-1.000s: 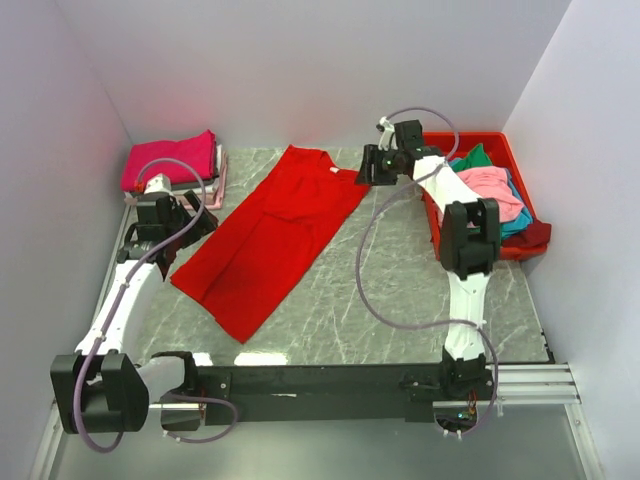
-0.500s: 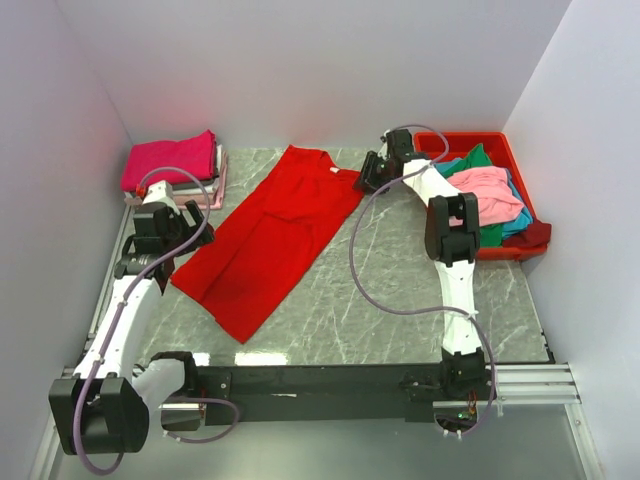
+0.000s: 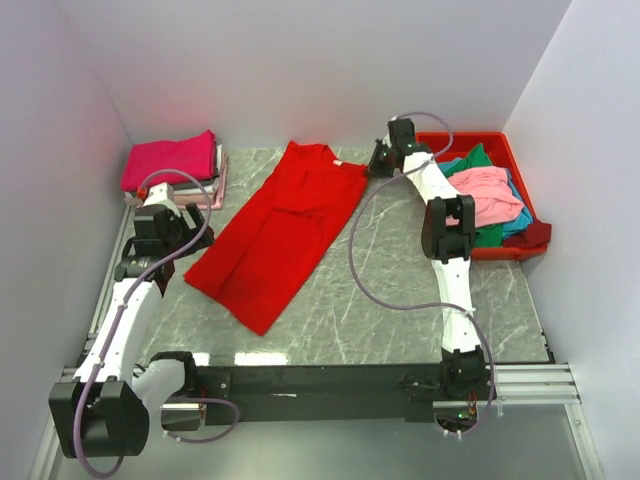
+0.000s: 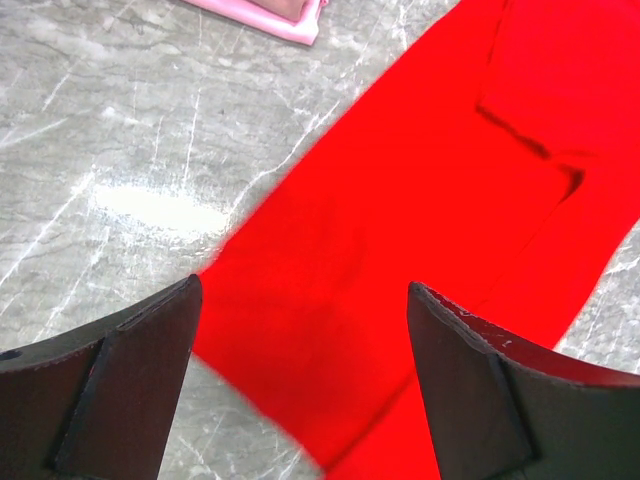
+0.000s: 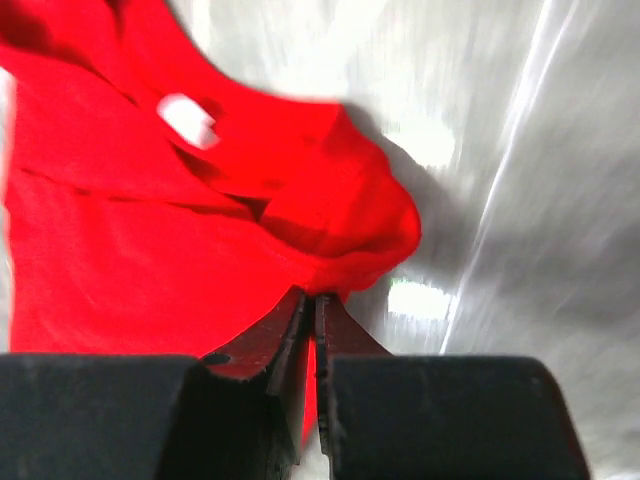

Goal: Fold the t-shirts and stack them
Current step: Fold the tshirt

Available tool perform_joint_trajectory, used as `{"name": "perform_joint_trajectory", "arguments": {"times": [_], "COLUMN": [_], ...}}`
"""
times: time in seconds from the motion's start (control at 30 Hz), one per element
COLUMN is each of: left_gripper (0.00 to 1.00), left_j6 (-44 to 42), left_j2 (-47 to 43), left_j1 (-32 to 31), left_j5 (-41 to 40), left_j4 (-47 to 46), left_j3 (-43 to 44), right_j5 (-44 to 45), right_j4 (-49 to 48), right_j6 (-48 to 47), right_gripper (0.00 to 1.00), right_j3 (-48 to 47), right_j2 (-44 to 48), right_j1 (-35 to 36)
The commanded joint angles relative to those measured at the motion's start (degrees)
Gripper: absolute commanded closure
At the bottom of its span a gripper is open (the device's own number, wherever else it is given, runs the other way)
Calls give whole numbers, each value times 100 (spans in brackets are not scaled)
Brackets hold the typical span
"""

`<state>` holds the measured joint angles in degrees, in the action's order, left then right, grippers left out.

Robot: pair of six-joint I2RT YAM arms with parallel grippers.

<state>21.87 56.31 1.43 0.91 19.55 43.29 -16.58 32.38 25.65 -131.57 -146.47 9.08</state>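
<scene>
The red t-shirt (image 3: 280, 235) lies flat on the table (image 3: 400, 290) from 12 toward 7 o'clock, the right gripper (image 5: 315, 305) pinching only its 1 o'clock shoulder edge and the left gripper (image 4: 303, 300) gaping empty above the hem, so a one-sided pull could slip free or skew it.

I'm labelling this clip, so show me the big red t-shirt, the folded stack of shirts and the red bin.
red t-shirt (image 3: 285, 235): top external view, middle of its flat body.
folded stack (image 3: 170, 160): top external view, the magenta shirt on top.
red bin (image 3: 485, 137): top external view, its far rim.
</scene>
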Motion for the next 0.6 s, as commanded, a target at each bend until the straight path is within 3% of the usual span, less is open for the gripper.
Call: {"name": "perform_joint_trajectory", "arguments": {"times": [0.0,0.03,0.13,0.17,0.3,0.43,0.47,0.53,0.57], "left_gripper": [11,11,12,12,12,13,15,19,20], "left_j6": [-130,-139,-113,-95,10,89,107,46,11], "left_j2": [116,151,371,424,705,1284,1433,1917,2066], "left_j1": [33,24,24,24,24,33,33,33,41], "left_j5": [111,129,226,217,138,111,103,120,33], "left_j4": [-171,-180,-162,-145,-57,110,197,303,408], "left_j3": [-31,-22,21,31,57,188,232,442,531], "right_j5": [647,604,314,226,-300,-1469,-2185,-2743,-3050], "right_j4": [-302,-363,-522,-531,-645,-672,-672,-357,-94], "right_j6": [-236,-262,-402,-490,-1183,-2333,-2702,-3914,-5006], "right_gripper": [90,86,49,45,36,35,35,34,34], "right_j3": [-790,-896,-705,-599,437,2155,2484,3276,3461], "right_j2": [-171,-188,21,127,978,2338,2578,3183,3343], "right_j1": [-161,-170,-152,-144,-108,-12,110,338,488]}}
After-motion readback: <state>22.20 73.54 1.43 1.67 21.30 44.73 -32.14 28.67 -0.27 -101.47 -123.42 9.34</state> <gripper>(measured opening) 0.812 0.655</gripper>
